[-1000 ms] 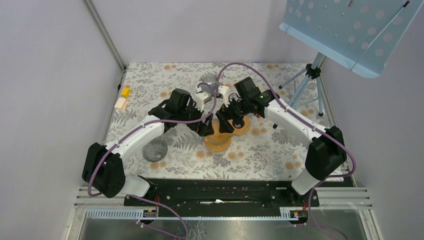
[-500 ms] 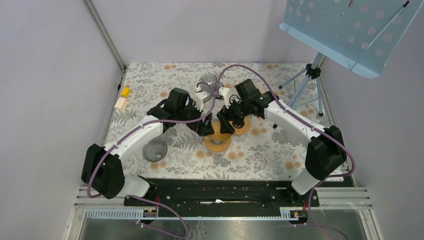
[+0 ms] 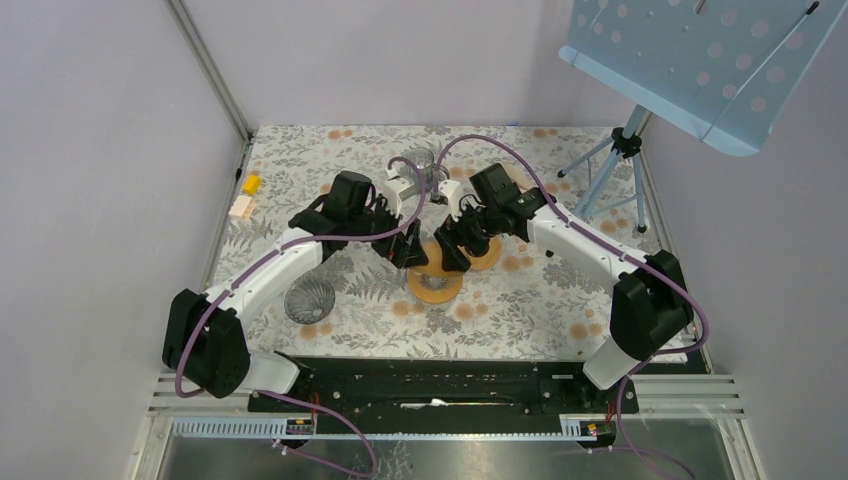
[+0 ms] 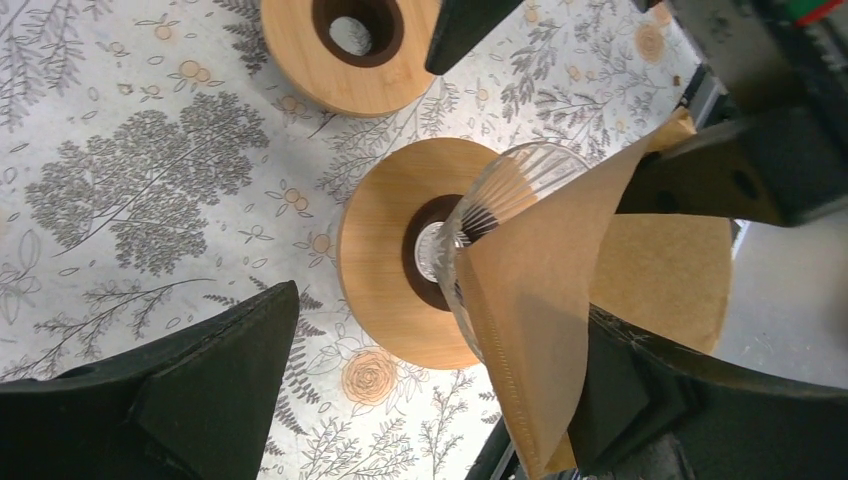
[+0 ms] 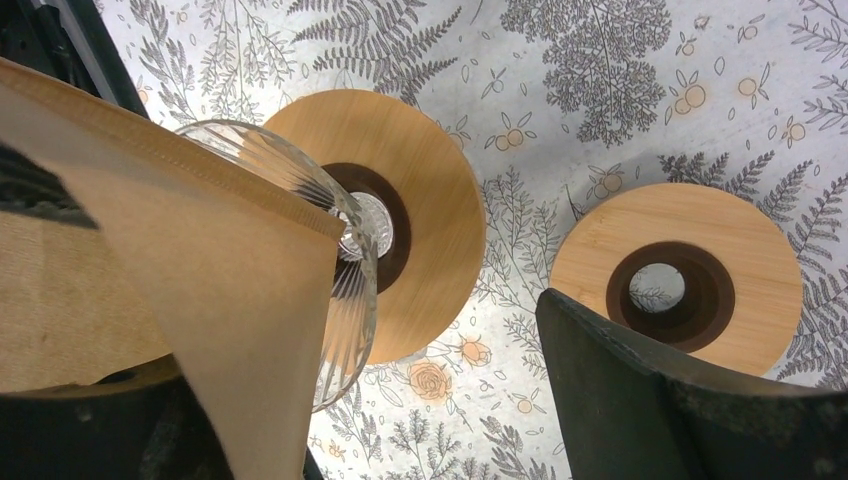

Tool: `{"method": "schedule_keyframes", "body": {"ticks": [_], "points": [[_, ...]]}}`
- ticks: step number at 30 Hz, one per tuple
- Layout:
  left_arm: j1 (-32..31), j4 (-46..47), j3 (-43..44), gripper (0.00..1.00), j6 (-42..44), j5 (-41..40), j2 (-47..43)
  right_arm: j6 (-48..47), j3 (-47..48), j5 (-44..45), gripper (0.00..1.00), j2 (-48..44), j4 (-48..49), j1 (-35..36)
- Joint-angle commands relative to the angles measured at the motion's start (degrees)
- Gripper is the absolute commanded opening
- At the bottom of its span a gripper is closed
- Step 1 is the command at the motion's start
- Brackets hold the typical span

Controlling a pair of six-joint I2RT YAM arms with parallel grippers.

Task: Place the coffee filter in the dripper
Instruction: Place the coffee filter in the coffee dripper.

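The brown paper coffee filter (image 4: 545, 290) stands point-down in the ribbed glass dripper (image 4: 500, 190), which sits on a round wooden base (image 4: 385, 270). The filter's top sticks out well above the glass rim. My left gripper (image 4: 440, 310) is open wide, and its right finger (image 4: 650, 400) lies against the filter. My right gripper (image 5: 360, 350) is also open wide; the filter (image 5: 230, 300) covers its left finger. In the top view both grippers (image 3: 408, 245) (image 3: 450, 248) are close together over the wooden base (image 3: 435, 287) and partly hide the filter.
A second wooden ring (image 5: 675, 275) lies just right of the dripper base. A spare glass dripper (image 3: 308, 298) sits at the front left and another glass piece (image 3: 420, 160) at the back. A tripod (image 3: 615, 175) stands at the back right.
Both grippers have hardly shifted in the top view, so about as much of the wooden base shows as before. The base has not moved.
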Motion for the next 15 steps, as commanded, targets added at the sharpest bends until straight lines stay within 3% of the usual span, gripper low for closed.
{"method": "schedule_keyframes", "body": {"ticks": [1,15], "points": [[0.22,0.31,2.71,0.99,0.45,5.48,-2.5,-0.26,-0.66,1.29,0.87,-0.16,1.19,0.69],[0.7,0.67,2.68,0.99,2.59,-2.96,0.17,-0.79,1.32,1.18,0.88,-0.28,-0.77,0.76]]}}
